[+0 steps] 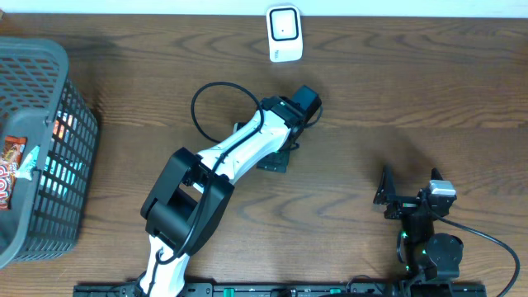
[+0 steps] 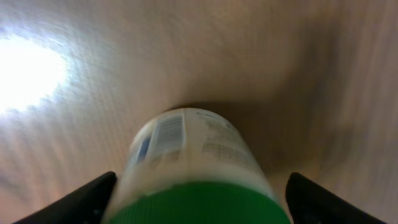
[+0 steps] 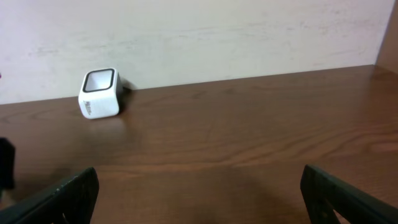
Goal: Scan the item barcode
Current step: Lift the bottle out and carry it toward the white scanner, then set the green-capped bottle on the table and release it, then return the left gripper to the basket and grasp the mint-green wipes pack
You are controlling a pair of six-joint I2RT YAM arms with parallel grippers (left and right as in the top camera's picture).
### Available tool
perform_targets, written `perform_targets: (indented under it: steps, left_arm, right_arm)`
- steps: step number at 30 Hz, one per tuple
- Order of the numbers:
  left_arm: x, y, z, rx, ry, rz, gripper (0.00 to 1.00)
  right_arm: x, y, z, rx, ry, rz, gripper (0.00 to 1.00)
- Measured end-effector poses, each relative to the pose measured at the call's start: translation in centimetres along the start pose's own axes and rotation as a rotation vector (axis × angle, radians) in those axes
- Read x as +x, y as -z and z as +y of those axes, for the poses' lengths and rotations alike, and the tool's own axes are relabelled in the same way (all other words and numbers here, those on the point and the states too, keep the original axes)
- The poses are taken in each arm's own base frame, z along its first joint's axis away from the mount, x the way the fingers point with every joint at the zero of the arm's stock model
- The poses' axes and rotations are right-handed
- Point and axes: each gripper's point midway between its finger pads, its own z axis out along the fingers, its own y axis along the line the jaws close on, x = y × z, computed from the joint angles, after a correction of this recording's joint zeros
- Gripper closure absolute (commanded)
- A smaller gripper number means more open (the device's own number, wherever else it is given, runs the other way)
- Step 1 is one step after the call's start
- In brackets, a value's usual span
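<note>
A white bottle [image 2: 193, 155] with a green cap [image 2: 199, 208] stands on the wooden table between the fingers of my left gripper [image 2: 200, 183]. Its label shows a barcode [image 2: 168, 134] on the upper left side. The jaws stand apart, with a clear gap to the bottle on the right side; the left finger [image 2: 93, 199] is close to it. In the overhead view the left arm [image 1: 247, 148] covers the bottle. The white scanner [image 1: 285, 33] stands at the table's far edge, also seen from the right wrist as a white scanner [image 3: 99, 93]. My right gripper [image 3: 199, 186] is open and empty, well above the table.
A grey wire basket [image 1: 49, 140] with packaged snacks stands at the left edge. A black cable [image 1: 206, 103] loops beside the left arm. The right arm [image 1: 425, 223] rests near the front right. A pale wall [image 3: 199, 37] backs the table.
</note>
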Motion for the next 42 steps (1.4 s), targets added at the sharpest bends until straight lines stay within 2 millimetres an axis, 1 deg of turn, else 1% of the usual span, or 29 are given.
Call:
perform_targets:
  steps: [3,8,10,12,15,17,18,21,22,23,24,26,27,30,31,32,34,35,37,39,40,41,42]
  left_arm:
    - [0.9,0.0,-1.0,0.038,0.008,0.043,0.06]
    - [1.0,0.2,-0.8,0.031,-0.01,0.049,0.05]
    - [0.9,0.6,-1.0,0.041,-0.044,0.047,0.05]
    - [0.7,1.8,-1.4,0.069,-0.087,0.047,0.05]
    - [0.3,4.8,-2.3,0.144,-0.16,0.057,0.05]
    - [0.0,7.4,-3.0,0.209,-0.214,0.069,0.05]
    - [-0.3,9.3,-3.4,0.256,-0.259,0.07,0.05]
    - [-1.8,14.4,-4.2,0.383,-0.413,0.044,0.05]
    - [-2.3,15.7,-4.4,0.416,-0.456,0.033,0.05]
    - [-3.2,17.3,-4.6,0.459,-0.516,0.015,0.04]
    - [-4.1,18.7,-4.9,0.496,-0.567,-0.007,0.0]
    - [-6.5,21.3,-5.4,0.561,-0.661,-0.068,0.02]
    - [-8.2,22.7,-5.7,0.591,-0.712,-0.114,0.02]
    - [-13.6,26.0,-6.0,0.639,-0.841,-0.252,0.02]
    - [-15.9,27.2,-6.1,0.647,-0.855,-0.302,0.02]
    - [-18.6,28.6,-5.9,0.649,-0.854,-0.354,0.02]
    - [-24.1,31.3,-5.3,0.651,-0.799,-0.457,0.02]
    - [-27.3,33.1,-4.8,0.659,-0.751,-0.517,0.02]
    - [-32.9,36.5,-3.1,0.668,-0.646,-0.63,0.02]
    - [-37.2,39.4,-0.8,0.665,-0.547,-0.729,0.02]
    - [-39.2,40.6,0.5,0.656,-0.491,-0.771,0.02]
    - [-41.2,41.4,2.1,0.632,-0.427,-0.811,0.02]
    - [-42.8,41.5,3.4,0.602,-0.376,-0.829,0.02]
  right_arm:
    - [0.0,0.0,0.0,0.0,0.0,0.0,0.01]
    - [0.0,0.0,0.0,0.0,0.0,0.0,0.01]
    - [0.0,0.0,0.0,0.0,0.0,0.0,0.01]
    - [0.0,0.0,0.0,0.0,0.0,0.0,0.01]
    - [0.0,0.0,0.0,0.0,0.0,0.0,0.01]
    - [0.0,0.0,0.0,0.0,0.0,0.0,0.01]
    - [0.0,0.0,0.0,0.0,0.0,0.0,0.01]
    - [0.0,0.0,0.0,0.0,0.0,0.0,0.01]
    - [0.0,0.0,0.0,0.0,0.0,0.0,0.01]
    - [0.0,0.0,0.0,0.0,0.0,0.0,0.01]
    - [0.0,0.0,0.0,0.0,0.0,0.0,0.01]
    - [0.0,0.0,0.0,0.0,0.0,0.0,0.01]
    - [0.0,0.0,0.0,0.0,0.0,0.0,0.01]
    - [0.0,0.0,0.0,0.0,0.0,0.0,0.01]
    - [0.0,0.0,0.0,0.0,0.0,0.0,0.01]
    - [0.0,0.0,0.0,0.0,0.0,0.0,0.01]
    - [0.0,0.0,0.0,0.0,0.0,0.0,0.01]
    - [0.0,0.0,0.0,0.0,0.0,0.0,0.01]
    - [0.0,0.0,0.0,0.0,0.0,0.0,0.01]
    - [0.0,0.0,0.0,0.0,0.0,0.0,0.01]
    - [0.0,0.0,0.0,0.0,0.0,0.0,0.01]
    - [0.0,0.0,0.0,0.0,0.0,0.001,0.01]
    - [0.0,0.0,0.0,0.0,0.0,0.0,0.01]
